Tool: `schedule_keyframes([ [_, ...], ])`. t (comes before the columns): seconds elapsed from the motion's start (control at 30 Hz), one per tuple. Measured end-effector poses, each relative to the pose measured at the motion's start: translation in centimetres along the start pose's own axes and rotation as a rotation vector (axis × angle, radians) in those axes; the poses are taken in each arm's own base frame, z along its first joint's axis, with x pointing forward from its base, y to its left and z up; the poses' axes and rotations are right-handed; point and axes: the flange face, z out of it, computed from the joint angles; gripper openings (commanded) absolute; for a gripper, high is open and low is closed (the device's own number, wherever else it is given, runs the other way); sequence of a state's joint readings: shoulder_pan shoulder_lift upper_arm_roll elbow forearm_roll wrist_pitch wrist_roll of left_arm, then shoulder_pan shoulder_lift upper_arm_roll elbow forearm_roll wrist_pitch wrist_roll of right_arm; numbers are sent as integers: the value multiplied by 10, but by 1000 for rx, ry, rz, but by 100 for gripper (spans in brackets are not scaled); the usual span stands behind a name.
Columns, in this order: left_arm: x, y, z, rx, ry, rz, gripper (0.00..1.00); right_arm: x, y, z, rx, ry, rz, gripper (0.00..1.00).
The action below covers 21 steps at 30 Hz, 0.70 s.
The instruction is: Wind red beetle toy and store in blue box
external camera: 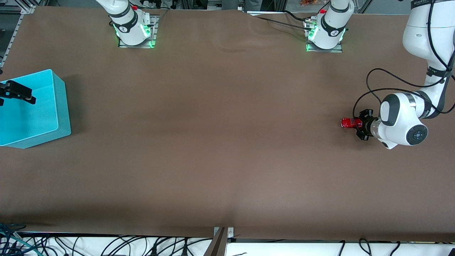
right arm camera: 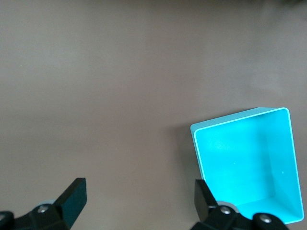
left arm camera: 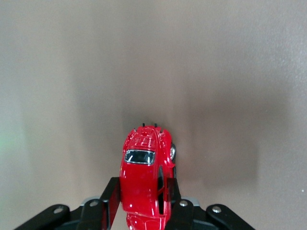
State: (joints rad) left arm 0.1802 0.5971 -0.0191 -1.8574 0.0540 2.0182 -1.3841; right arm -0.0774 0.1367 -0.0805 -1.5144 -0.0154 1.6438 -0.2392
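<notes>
The red beetle toy [external camera: 350, 123] is a small glossy car at the left arm's end of the table, low at the brown surface. My left gripper [external camera: 358, 123] is opening to let go of it. In the left wrist view its black fingers [left arm camera: 111, 197] are at the sides of the toy [left arm camera: 143, 165], whose rear end sticks out past them. The blue box [external camera: 42, 106] stands with nothing in it at the right arm's end of the table. My right gripper [external camera: 16, 93] hangs open over the box. The right wrist view shows this gripper [right arm camera: 139, 197] holding nothing, one fingertip by a corner of the box [right arm camera: 244, 163].
A brown cloth [external camera: 213, 142] covers the whole table between the toy and the box. The two arm bases [external camera: 133, 28] stand along the edge farthest from the front camera. Cables [external camera: 387, 81] loop off the left arm above the toy.
</notes>
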Motion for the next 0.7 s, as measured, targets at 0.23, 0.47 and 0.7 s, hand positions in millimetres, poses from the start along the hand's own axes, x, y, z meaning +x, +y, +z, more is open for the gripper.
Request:
schedule_keyframes([
  [0.23, 6, 14, 27, -3, 4, -3, 82, 0, 0, 0, 0, 0, 0, 100],
  [0.47, 7, 17, 25, -9, 6, -3, 82, 0, 0, 0, 0, 1, 0, 100],
  [0.7, 7, 18, 23, -14, 7, -2, 81, 0, 0, 0, 0, 1, 0, 100],
])
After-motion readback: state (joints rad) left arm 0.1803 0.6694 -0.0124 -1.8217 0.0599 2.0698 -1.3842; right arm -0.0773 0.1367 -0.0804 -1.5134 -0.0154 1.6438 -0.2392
